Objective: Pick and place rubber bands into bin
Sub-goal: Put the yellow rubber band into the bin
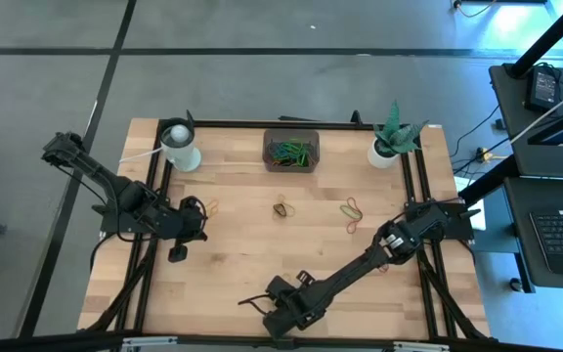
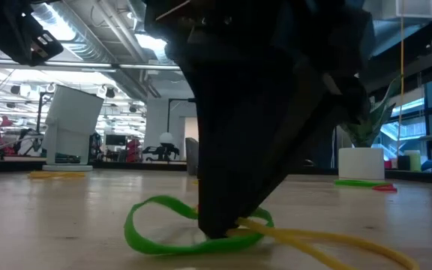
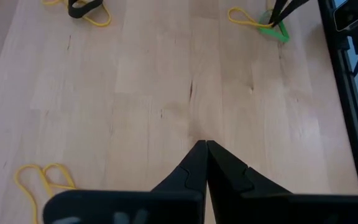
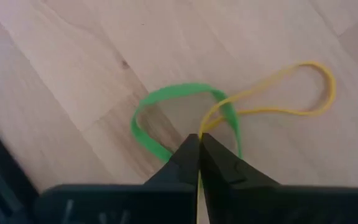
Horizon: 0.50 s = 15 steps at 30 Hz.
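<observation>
The left gripper (image 1: 177,252) is hanging over the left side of the wooden table (image 1: 233,264), and its two fingers are pressed together with nothing between them. A yellow band (image 3: 41,180) is lying on the wood close by it. Behind it, at the far left of the table, a white cup (image 1: 180,147) is standing.

In the middle, at the far edge, the bin (image 1: 290,150) is sitting with a heap of green and other coloured bands inside. A little nearer, a black and yellow band (image 1: 282,209) is lying flat on the wood, and a red and green band (image 1: 353,207) is lying to its right.

At the near edge, the right gripper (image 4: 199,142) is standing tips down on the table. Its fingers are squeezed together on a green band (image 4: 160,96) and a yellow band (image 4: 297,93) (the two loops are crossing right at the tips). Both bands are touching the wood, well apart from the bin.

At the far right a white plant pot (image 1: 384,152) is standing with a green plant.
</observation>
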{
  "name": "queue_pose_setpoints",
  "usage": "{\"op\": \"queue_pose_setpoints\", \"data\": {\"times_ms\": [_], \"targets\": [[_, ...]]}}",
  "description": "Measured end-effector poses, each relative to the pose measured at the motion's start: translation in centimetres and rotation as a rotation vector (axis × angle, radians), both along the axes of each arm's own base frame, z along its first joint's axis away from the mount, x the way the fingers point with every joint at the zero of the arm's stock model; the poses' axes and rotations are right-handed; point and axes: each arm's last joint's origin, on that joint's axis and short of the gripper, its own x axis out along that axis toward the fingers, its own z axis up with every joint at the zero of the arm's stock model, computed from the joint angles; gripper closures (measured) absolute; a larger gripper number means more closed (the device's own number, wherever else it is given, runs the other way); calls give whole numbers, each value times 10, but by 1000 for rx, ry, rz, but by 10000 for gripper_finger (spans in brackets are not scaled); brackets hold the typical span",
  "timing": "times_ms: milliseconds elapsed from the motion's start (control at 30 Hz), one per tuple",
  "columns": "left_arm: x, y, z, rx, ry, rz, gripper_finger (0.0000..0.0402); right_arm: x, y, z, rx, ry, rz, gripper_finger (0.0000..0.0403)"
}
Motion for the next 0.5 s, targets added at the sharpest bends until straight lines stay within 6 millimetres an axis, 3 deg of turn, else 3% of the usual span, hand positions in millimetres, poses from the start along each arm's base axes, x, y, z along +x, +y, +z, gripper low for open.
{"op": "queue_pose_setpoints", "data": {"times_ms": [500], "targets": [[0, 0, 0, 7, -1, -7, 398, -13, -8, 85, 36, -170, -13, 401]]}}
